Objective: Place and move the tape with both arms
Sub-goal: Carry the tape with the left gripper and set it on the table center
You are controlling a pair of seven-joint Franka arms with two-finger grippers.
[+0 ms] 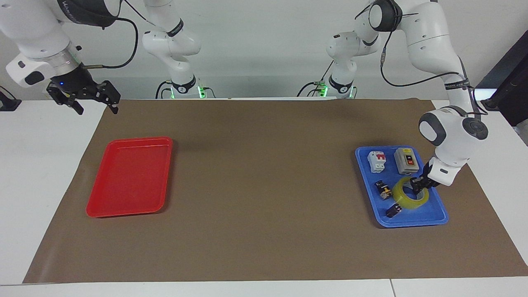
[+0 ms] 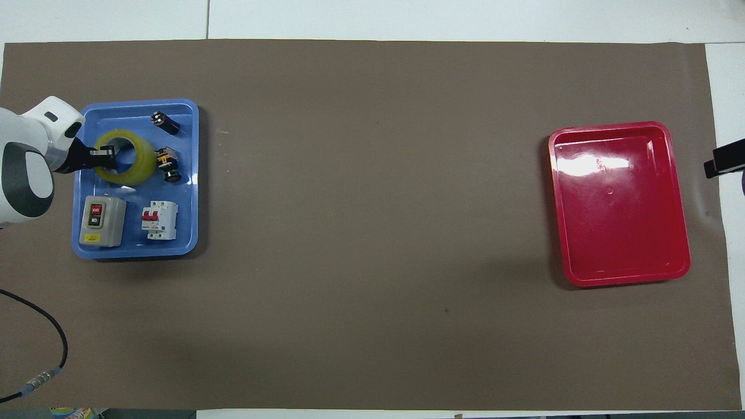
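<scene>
Reaching down into the blue tray (image 1: 437,216) at the left arm's end of the table, the left gripper (image 1: 417,185) straddles the rim of the yellow tape roll (image 1: 411,200), one finger inside the core and one outside; whether it already pinches the rim, I cannot tell. The right gripper (image 1: 94,101) waits open, in the air near the red tray (image 1: 128,176).

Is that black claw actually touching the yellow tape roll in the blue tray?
Cannot tell. In both views the left gripper straddles the tape wall, but neither shows contact or a gap.
</scene>
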